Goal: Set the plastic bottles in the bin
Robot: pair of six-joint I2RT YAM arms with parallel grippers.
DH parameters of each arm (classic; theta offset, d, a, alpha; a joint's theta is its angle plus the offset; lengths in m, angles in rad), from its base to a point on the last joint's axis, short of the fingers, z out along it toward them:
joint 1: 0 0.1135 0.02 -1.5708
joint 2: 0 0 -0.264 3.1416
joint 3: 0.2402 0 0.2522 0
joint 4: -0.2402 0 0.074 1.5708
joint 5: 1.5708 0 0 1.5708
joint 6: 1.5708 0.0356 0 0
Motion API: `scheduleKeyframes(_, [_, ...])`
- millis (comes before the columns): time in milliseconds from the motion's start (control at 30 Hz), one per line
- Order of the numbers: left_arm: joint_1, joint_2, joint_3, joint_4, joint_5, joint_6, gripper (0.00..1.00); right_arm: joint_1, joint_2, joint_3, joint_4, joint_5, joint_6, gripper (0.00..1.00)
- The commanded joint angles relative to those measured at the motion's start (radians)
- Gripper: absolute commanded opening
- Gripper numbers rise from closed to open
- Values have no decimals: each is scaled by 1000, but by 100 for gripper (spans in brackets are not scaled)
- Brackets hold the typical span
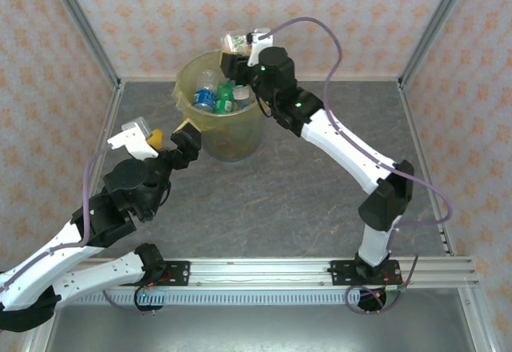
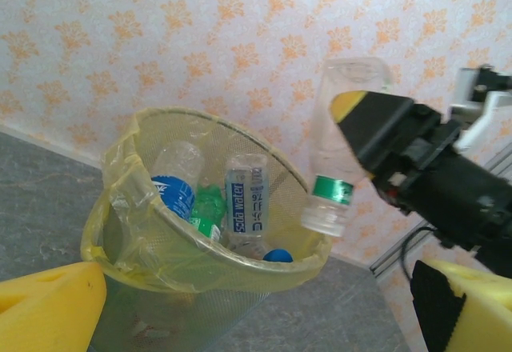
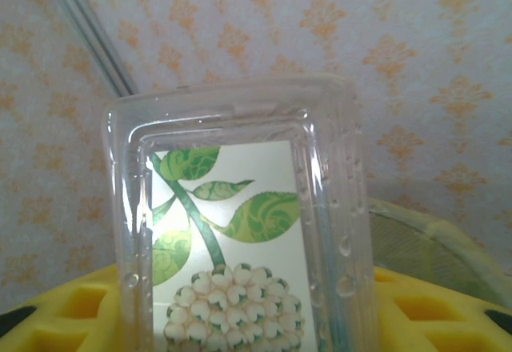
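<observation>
The bin [image 1: 228, 140], a yellowish bucket lined with a yellow bag, stands at the back of the table and holds several plastic bottles, among them a blue-labelled one [image 1: 205, 98] and a green one [image 1: 226, 101]. My right gripper [image 1: 240, 48] hangs over the bin's far rim, shut on a clear bottle [image 1: 234, 42]. That bottle [image 2: 340, 152] points neck down above the rim [image 2: 264, 268]. Its leaf-printed label [image 3: 240, 232] sits between my yellow fingers [image 3: 436, 312]. My left gripper [image 1: 170, 130] is open beside the bin's left wall, nothing between its fingers [image 2: 48, 304].
The grey tabletop [image 1: 280, 200] stretches in front of the bin. Patterned walls and metal corner posts [image 1: 80, 24] close in the back and sides. The arms' mounting rail [image 1: 264, 272] runs along the near edge.
</observation>
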Motion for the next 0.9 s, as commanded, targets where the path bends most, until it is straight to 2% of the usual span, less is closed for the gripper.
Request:
scheduleKeyframes(0, [6,-16,-11,-36,-27,-2,99,18,65,90,-29,19,-65,53])
scheduleKeyframes(233, [6,-28,-17,-39,-34,7,99,43,162,189,-94,36,-104,56])
scheduleKeyframes(367, [7,-32,-22,-37,-37,8,99,55,174,204,-122,44,-122,75])
scheduleKeyframes(467, [6,-31,-26,-33,-37,8,99,60,163,198,-126,44,-129,95])
scheduleKeyframes(867, [5,-24,-34,-17,-29,8,99,60,115,158,-114,42,-104,97])
